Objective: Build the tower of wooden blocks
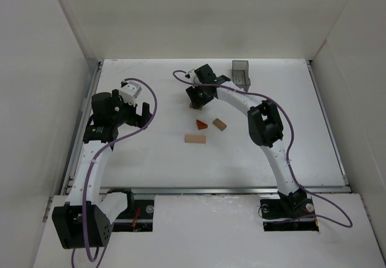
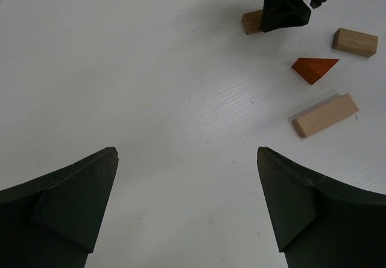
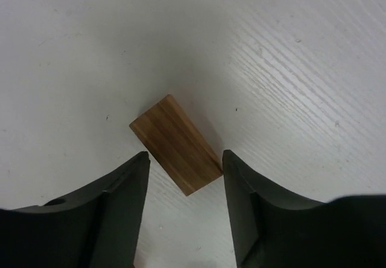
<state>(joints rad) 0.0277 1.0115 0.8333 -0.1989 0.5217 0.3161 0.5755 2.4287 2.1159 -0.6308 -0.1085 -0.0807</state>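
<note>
Several small wooden blocks lie on the white table (image 1: 151, 159). A brown block (image 3: 175, 144) lies flat and diagonal between the fingers of my right gripper (image 3: 185, 154), which is open. The block's corner is close to the right finger (image 3: 253, 201), with a gap at the left finger. In the top view this gripper (image 1: 196, 102) is low over that block (image 1: 194, 107). An orange triangular piece (image 1: 201, 124), a short tan block (image 1: 219, 124) and a long pale block (image 1: 195, 139) lie just in front. My left gripper (image 1: 142, 114) is open and empty, to their left.
A translucent dark grey bin (image 1: 241, 73) stands at the back, right of the right gripper. In the left wrist view the open gripper (image 2: 186, 152) faces the orange piece (image 2: 313, 69), long pale block (image 2: 325, 114), tan block (image 2: 354, 41) and brown block (image 2: 252, 22). White walls enclose the table.
</note>
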